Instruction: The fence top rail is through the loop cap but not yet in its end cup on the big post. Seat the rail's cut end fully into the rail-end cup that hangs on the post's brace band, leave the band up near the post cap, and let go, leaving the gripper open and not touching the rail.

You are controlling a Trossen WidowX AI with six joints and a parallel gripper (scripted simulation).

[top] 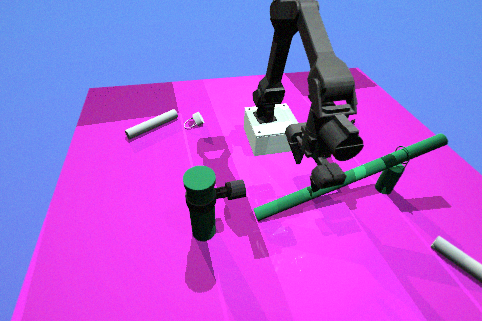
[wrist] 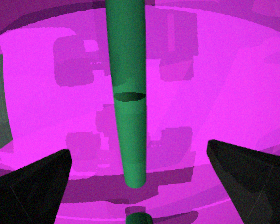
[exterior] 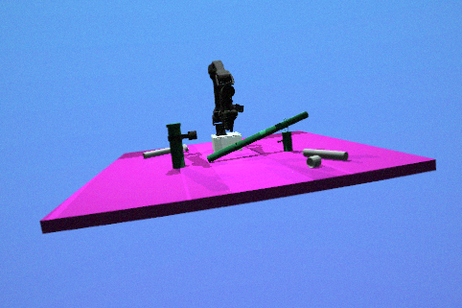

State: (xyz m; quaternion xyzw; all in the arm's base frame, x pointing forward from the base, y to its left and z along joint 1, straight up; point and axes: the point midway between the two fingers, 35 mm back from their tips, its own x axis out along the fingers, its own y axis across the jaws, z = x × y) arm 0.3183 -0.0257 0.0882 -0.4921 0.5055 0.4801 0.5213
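The green rail [top: 285, 205] [exterior: 259, 137] [wrist: 128, 55] slants from its low cut end near the table up through the wire loop [top: 407, 156] at the small post [top: 389, 180] [exterior: 288, 142]. The cut end is outside the dark cup [top: 236, 189] [exterior: 192, 135], lower and apart from it. The cup hangs on the brace band [top: 200, 202], just below the cap [top: 199, 179] of the big green post [top: 203, 224] [exterior: 177, 154]. My gripper [top: 306, 175] [wrist: 140, 153] is open and empty. Its fingertips stand wide on either side of the rail's line in the wrist view; whether they are at rail height is unclear.
A grey-white tube [top: 151, 125] [exterior: 155, 154] and a white loop cap [top: 198, 119] lie at the back left. Another tube [top: 457, 257] [exterior: 326, 154] and a short grey ring [exterior: 313, 162] lie on the right. The white robot base [top: 272, 141] is behind the rail.
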